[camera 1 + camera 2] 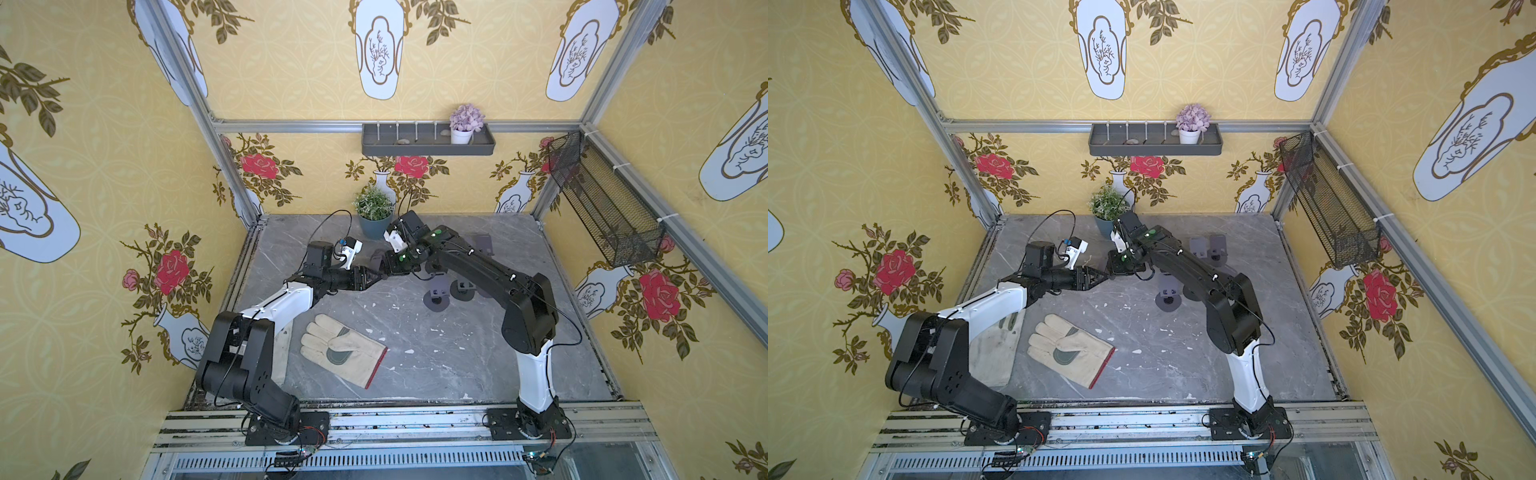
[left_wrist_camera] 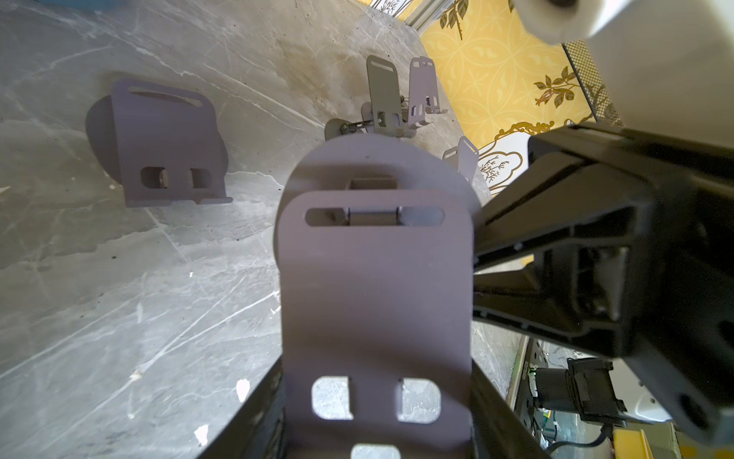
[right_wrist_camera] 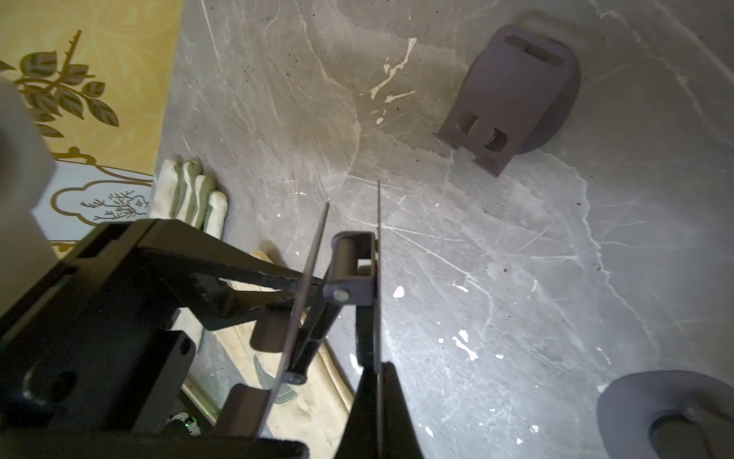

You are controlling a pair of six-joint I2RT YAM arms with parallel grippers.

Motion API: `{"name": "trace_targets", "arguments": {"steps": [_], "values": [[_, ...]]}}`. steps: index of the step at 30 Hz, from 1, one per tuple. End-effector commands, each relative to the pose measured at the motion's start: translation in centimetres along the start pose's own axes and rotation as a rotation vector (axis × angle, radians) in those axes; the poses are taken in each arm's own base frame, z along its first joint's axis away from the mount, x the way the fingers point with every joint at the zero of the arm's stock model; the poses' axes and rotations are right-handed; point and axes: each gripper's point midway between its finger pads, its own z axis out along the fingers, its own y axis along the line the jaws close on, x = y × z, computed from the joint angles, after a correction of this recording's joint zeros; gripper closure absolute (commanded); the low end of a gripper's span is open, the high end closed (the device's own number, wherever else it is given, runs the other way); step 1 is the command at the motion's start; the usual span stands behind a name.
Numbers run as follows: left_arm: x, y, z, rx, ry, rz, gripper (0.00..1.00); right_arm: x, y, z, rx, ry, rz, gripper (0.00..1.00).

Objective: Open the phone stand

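Note:
The grey phone stand (image 2: 375, 298) hangs above the table between both arms. My left gripper (image 2: 375, 437) is shut on its slotted back plate, one finger on each side edge. The round base (image 2: 377, 159) stands behind that plate. My right gripper (image 3: 377, 369) is shut on the thin edge of the base plate (image 3: 378, 258). Seen edge on, the back plate (image 3: 311, 286) tilts slightly away from the base, joined by a hinge link (image 3: 349, 270). In both top views the two grippers (image 1: 376, 276) (image 1: 1115, 268) meet mid-table and mostly hide the stand.
Other grey stands sit on the marble table: one folded (image 2: 167, 147), several unfolded at the right and back (image 1: 436, 297) (image 1: 484, 245). Two work gloves (image 1: 340, 349) (image 1: 994, 349) lie near the front left. A potted plant (image 1: 374, 212) stands at the back.

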Motion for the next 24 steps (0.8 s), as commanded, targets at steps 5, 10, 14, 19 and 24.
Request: {"name": "trace_targets", "arguments": {"steps": [5, 10, 14, 19, 24], "values": [[-0.6, -0.7, -0.1, 0.046, -0.006, 0.045, 0.82, 1.1, -7.4, -1.6, 0.417, 0.016, -0.058, 0.95], [-0.4, -0.6, -0.1, 0.044, 0.008, 0.052, 0.82, 1.0, -7.9, -2.0, 0.458, 0.013, -0.069, 0.95], [-0.2, -0.6, -0.1, 0.04, 0.016, 0.058, 0.82, 0.9, -8.1, -2.2, 0.473, 0.005, -0.071, 0.95], [0.0, -0.5, 0.0, 0.043, 0.02, 0.052, 0.81, 0.8, -7.1, -2.0, 0.445, 0.001, -0.086, 0.95], [-0.1, -0.6, 0.1, 0.05, 0.022, 0.049, 0.53, 0.1, -2.9, -1.9, 0.24, -0.03, -0.122, 0.92]]}}
